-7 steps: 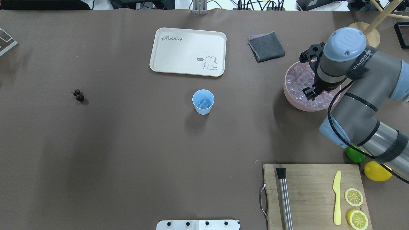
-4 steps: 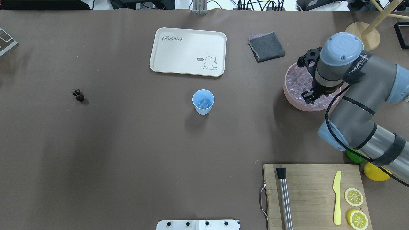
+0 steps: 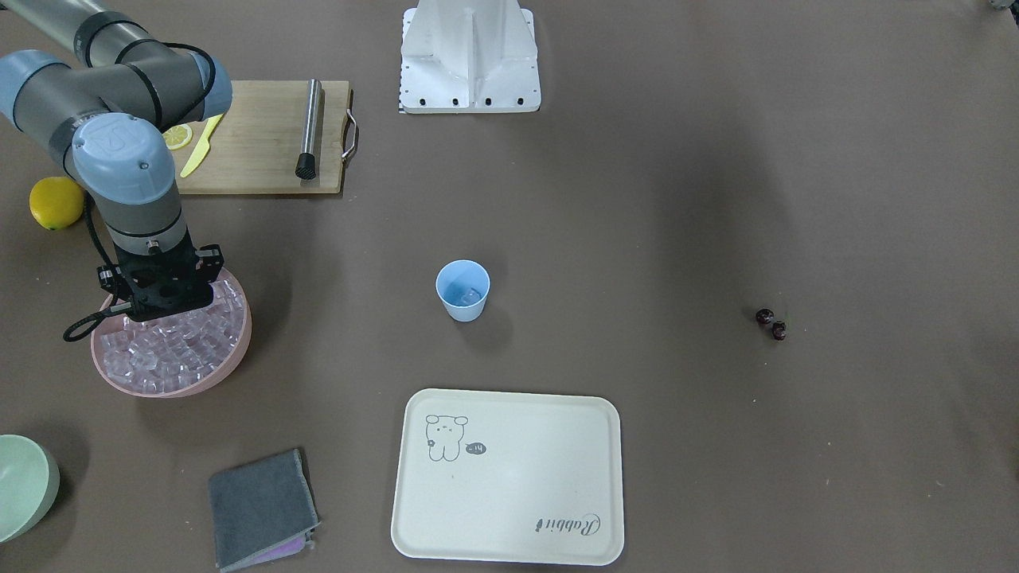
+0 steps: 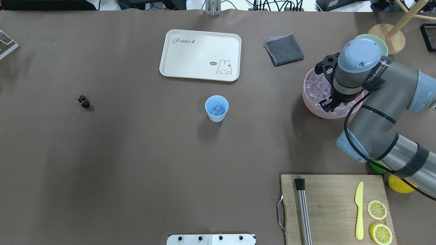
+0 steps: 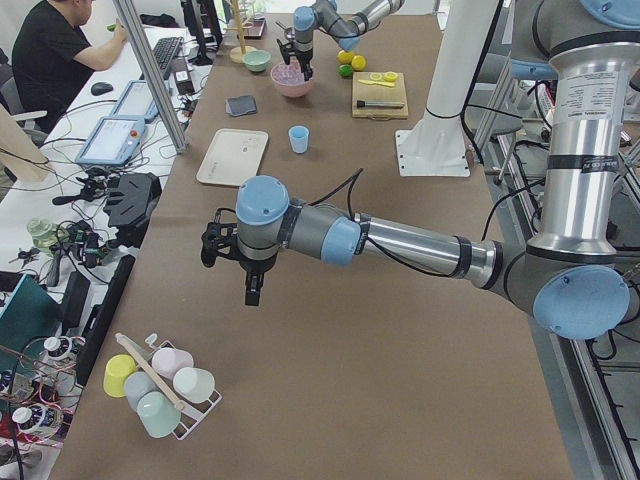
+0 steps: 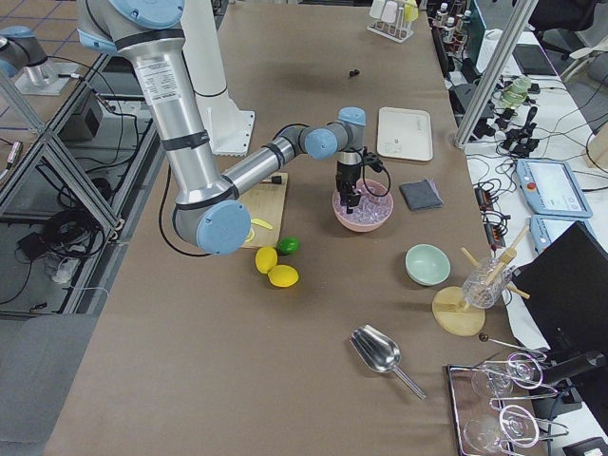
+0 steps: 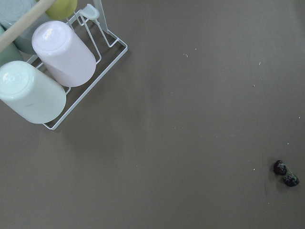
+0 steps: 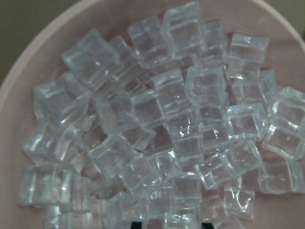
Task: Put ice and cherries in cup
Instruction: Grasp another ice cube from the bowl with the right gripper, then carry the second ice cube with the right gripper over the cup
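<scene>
The light-blue cup (image 4: 216,108) stands mid-table with a few ice cubes (image 4: 217,110) in it. It also shows in the front view (image 3: 462,290). The ice heap (image 8: 162,124) fills the pink bowl (image 4: 308,102). My right gripper (image 4: 326,104) hangs over that bowl. In the right wrist view (image 8: 171,224) its tips are apart, down at the cubes, with an ice cube between them. The cherries (image 4: 83,101) lie alone far left, also in the left wrist view (image 7: 286,173). My left gripper (image 5: 250,290) hovers above the table; I cannot tell its state.
A cream tray (image 4: 200,54) and a grey cloth (image 4: 284,49) lie behind the cup. A cutting board (image 4: 333,204) with muddler, knife and lemon slices is near right, beside a lime (image 4: 374,165) and a lemon (image 4: 398,185). A cup rack (image 7: 57,67) stands near the cherries.
My right arm has shifted a little to the left and my gripper has moved slightly across the pink bowl. The cup and cherries have not moved.
</scene>
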